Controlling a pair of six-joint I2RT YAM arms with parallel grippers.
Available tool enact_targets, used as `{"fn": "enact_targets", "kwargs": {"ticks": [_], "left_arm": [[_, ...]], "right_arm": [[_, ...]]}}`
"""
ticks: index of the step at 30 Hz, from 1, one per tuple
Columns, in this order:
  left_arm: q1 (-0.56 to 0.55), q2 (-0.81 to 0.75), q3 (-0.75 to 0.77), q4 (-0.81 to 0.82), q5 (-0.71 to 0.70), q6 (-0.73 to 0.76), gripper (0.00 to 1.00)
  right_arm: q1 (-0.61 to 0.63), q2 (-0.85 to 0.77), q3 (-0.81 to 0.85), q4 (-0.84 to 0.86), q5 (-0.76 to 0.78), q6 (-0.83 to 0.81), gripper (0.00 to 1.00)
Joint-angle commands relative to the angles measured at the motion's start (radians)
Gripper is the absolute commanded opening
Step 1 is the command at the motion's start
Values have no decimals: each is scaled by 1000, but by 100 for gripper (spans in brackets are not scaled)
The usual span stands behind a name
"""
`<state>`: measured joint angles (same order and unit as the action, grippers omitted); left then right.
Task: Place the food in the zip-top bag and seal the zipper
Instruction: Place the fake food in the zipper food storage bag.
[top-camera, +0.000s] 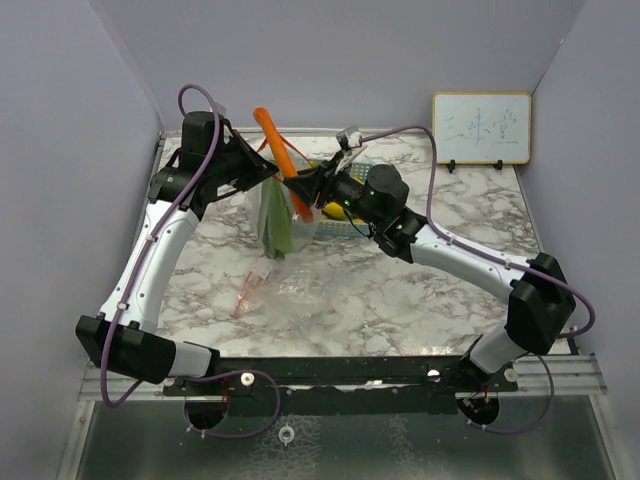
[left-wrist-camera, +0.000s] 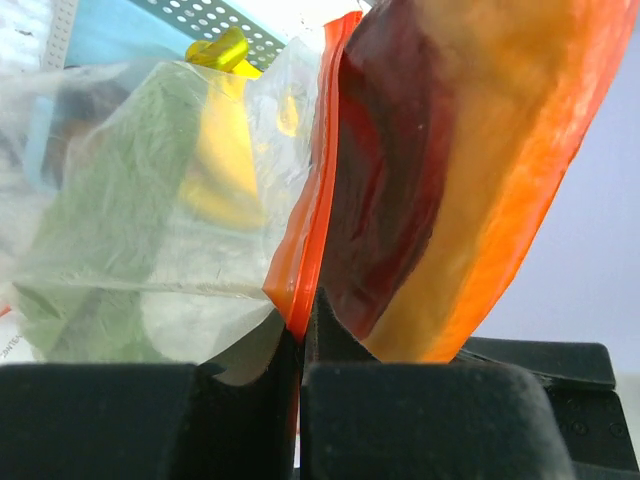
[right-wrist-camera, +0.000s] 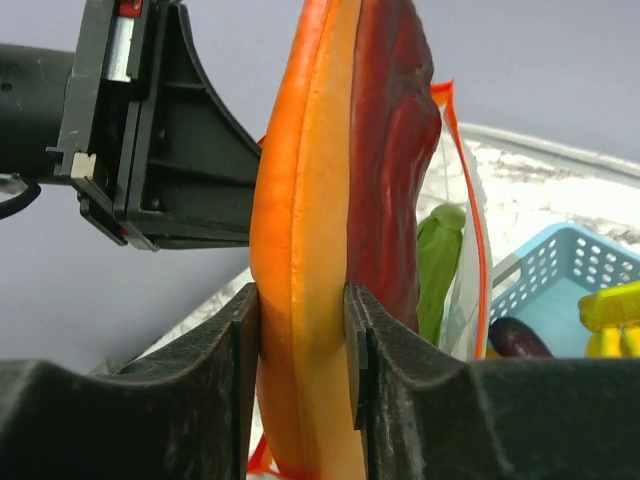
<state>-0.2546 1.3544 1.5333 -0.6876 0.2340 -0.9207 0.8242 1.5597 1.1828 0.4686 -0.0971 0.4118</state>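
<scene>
My left gripper (top-camera: 268, 176) (left-wrist-camera: 299, 338) is shut on the orange zipper edge of the clear zip-top bag (top-camera: 272, 215) (left-wrist-camera: 160, 250) and holds it hanging above the table. A long green vegetable (top-camera: 277, 230) (left-wrist-camera: 95, 230) (right-wrist-camera: 436, 262) lies inside the bag. My right gripper (top-camera: 303, 188) (right-wrist-camera: 301, 312) is around the orange carrot (top-camera: 277, 150) (left-wrist-camera: 470, 170) (right-wrist-camera: 300, 200), which stands tilted at the bag's mouth, its lower end hidden. Yellow bananas (top-camera: 332, 210) (right-wrist-camera: 612, 315) and a purple eggplant (right-wrist-camera: 520, 338) lie in the blue basket (top-camera: 345, 228) (right-wrist-camera: 560, 265).
The blue mesh basket stands just behind and right of the bag. A small whiteboard (top-camera: 481, 127) leans at the back right. Grey walls close in on both sides. The bag's lower end trails on the marble table (top-camera: 420, 300).
</scene>
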Motion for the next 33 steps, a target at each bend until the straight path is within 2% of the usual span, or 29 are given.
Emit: {"fn": "enact_targets", "kwargs": {"ticks": [1,7,11,15,21,27,33], "left_arm": [[8,-2,-10,90,28,-17,0],[8,-16,-29,94,31,-17,0],[10,-23,-30,91,32,-18,0],[12,-24,-21,84,39,-12,0],[15,-34,-28,83,44,-10,0],[23,-48,-40,80,46,-9,0],[28,-51,-44,82,54,-6,0]], "right_arm": [[1,25,86,-168,-91,27,40],[-1,-44,94,-250,103,-8,67],[-10,-88,142,-311,255,-53,69],[-60,-80,183,-428,300,-9,68],[-182,47,283,-599,103,112,57],[-214,143,339,-546,-179,103,54],[-214,199,379,-521,-306,105,54]]}}
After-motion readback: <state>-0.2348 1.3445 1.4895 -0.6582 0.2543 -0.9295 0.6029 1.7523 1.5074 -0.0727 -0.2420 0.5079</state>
